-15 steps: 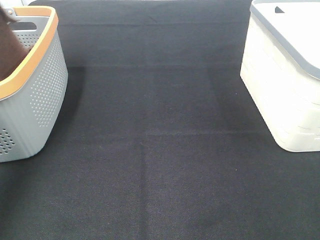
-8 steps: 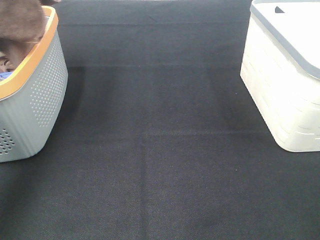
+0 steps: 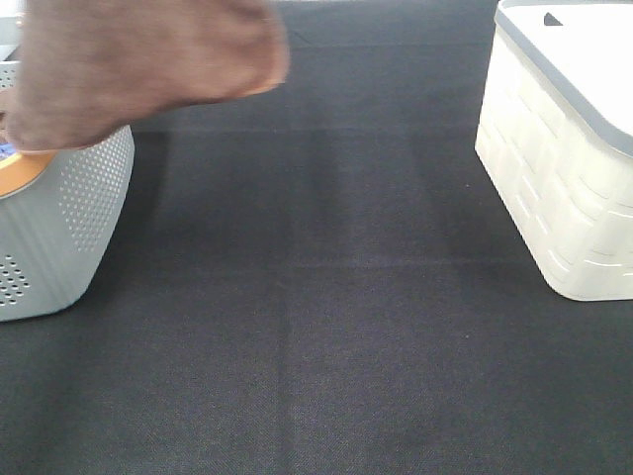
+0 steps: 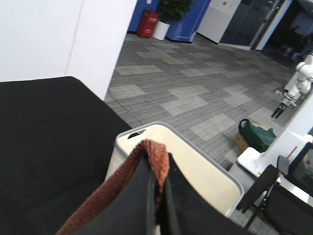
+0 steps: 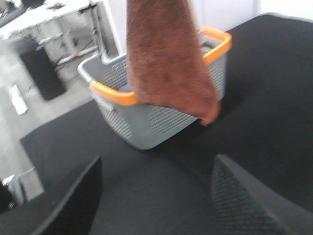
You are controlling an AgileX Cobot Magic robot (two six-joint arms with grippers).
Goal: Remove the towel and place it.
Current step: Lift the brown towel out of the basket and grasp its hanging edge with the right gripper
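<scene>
The reddish-brown towel (image 3: 148, 64) hangs in the air over the grey basket with the orange rim (image 3: 69, 218) at the far left, blurred and covering most of the basket's rim. In the left wrist view my left gripper (image 4: 157, 205) is shut on an edge of the towel (image 4: 155, 159); the gripper itself does not show in the exterior view. The right wrist view shows the towel (image 5: 166, 63) dangling in front of the basket (image 5: 146, 122). My right gripper (image 5: 156, 196) is open and empty, low over the black table, well away from the towel.
A white bin with a grey rim (image 3: 564, 168) stands at the right edge; it also shows in the left wrist view (image 4: 195, 171). A black cloth (image 3: 316, 297) covers the table between basket and bin. Something blue (image 3: 6, 150) lies inside the basket.
The towel has come up out of the basket and swung right, now hanging large over the basket's rim. The basket and bin have not moved.
</scene>
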